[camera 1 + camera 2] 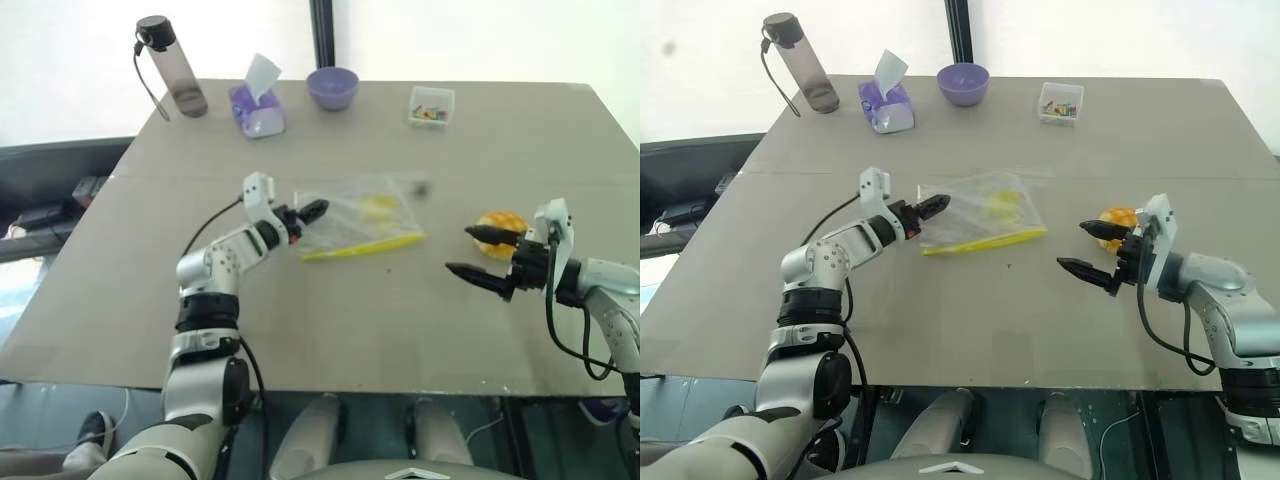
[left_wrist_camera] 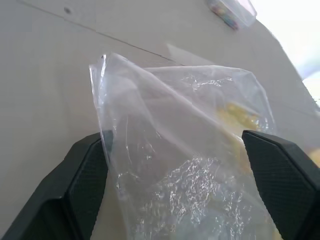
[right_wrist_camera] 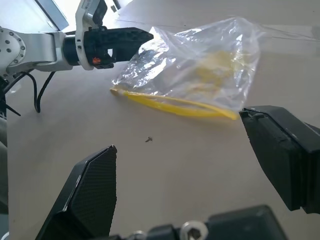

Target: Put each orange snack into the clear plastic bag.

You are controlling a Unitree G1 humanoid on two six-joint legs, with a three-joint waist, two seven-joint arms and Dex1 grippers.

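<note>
Left gripper [image 1: 313, 212]: 2 fingers spread, a corner of the clear plastic bag [image 1: 362, 225] between them.
Right gripper [image 1: 477, 252]: fingers spread, empty.
Orange snack [image 1: 501, 222]: just behind the right gripper's upper finger, on the table [image 1: 400, 320].

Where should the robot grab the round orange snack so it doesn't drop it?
Probably around its middle, from above or the robot's side. The orange snack is a low round bun lying flat on the table, so the open right pincer beside it can straddle its widest part.
</note>
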